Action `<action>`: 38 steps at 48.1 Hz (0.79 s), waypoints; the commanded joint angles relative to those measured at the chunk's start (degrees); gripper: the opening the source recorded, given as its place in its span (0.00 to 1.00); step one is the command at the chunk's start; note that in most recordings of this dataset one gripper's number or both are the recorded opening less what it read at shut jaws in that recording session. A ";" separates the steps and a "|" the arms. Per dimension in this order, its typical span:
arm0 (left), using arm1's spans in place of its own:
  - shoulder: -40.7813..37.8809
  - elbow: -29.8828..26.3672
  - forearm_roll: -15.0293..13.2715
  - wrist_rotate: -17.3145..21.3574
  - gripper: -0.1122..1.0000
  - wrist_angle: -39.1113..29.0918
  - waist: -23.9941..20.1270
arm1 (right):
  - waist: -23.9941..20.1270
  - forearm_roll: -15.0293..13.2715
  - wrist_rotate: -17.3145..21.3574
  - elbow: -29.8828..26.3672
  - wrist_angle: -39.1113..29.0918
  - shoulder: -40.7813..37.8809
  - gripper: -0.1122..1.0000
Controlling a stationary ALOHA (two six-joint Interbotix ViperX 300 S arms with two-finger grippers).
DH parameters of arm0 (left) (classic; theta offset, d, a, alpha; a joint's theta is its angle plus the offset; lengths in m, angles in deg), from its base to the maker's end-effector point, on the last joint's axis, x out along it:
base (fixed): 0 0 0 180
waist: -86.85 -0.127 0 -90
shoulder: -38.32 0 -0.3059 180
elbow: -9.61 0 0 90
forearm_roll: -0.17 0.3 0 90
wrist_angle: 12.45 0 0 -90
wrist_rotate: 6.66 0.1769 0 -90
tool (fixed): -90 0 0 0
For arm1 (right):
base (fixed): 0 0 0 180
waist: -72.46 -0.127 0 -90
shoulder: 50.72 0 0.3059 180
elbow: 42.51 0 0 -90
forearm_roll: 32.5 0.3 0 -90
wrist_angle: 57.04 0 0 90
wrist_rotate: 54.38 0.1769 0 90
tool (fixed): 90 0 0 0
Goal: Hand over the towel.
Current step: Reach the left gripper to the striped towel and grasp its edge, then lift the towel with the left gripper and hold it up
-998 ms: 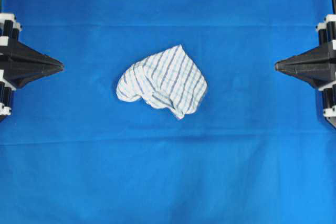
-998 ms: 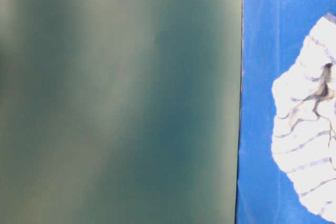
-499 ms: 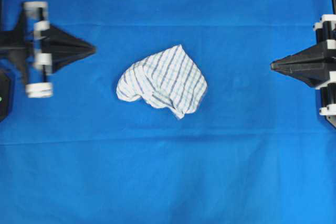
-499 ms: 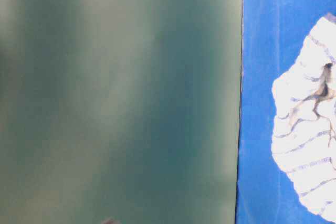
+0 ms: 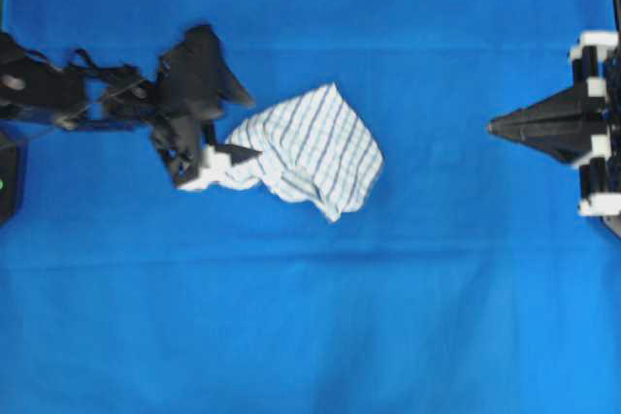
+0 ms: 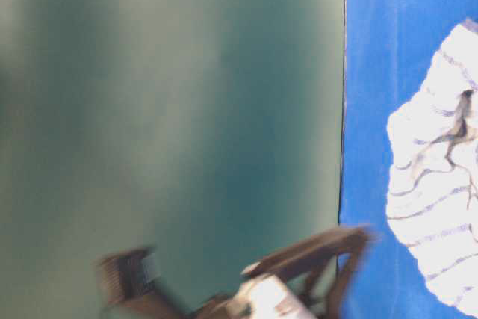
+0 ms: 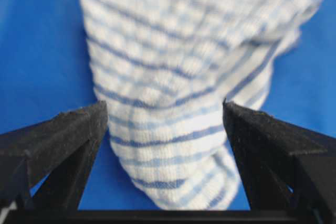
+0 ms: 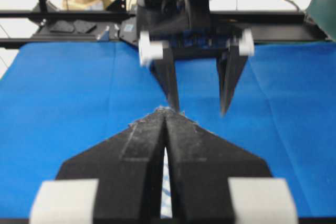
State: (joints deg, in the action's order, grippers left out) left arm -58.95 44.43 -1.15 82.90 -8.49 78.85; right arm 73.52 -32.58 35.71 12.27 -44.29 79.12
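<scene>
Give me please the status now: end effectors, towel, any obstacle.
Left end effector open, above towel edge. Right end effector shut, away from it. Towel crumpled on blue cloth, not gripped. No obstacle seen.

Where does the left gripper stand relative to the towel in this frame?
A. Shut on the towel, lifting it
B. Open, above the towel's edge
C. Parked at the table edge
B: the left gripper has its jaws spread, with the towel lying below the fingers, ungripped.

Towel (image 5: 315, 147) lies between left pincer (image 5: 228, 128) and right pincer (image 5: 495, 126).

Left pincer (image 7: 165, 114) spread wide; right pincer (image 5: 493, 126) pressed closed.
</scene>
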 commanded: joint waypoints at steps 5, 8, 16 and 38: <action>-7.03 -3.60 -0.09 -0.09 0.94 0.18 0.00 | 0.09 0.00 0.18 -0.88 0.44 -1.58 0.10; -8.70 -4.04 -0.09 -0.09 0.94 0.09 0.00 | 0.09 0.00 0.18 -0.79 0.44 -1.85 0.10; -9.76 -4.22 -0.09 0.70 0.92 -0.62 0.00 | 0.09 0.09 0.26 -0.79 0.35 -2.37 0.10; 1.49 -3.16 0.00 2.46 0.12 -2.02 0.18 | 0.18 0.09 0.26 -1.14 0.62 -2.29 0.10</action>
State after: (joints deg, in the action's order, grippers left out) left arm -62.29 41.62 -1.15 85.28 -10.69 78.94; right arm 73.61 -32.58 35.88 12.27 -44.20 76.83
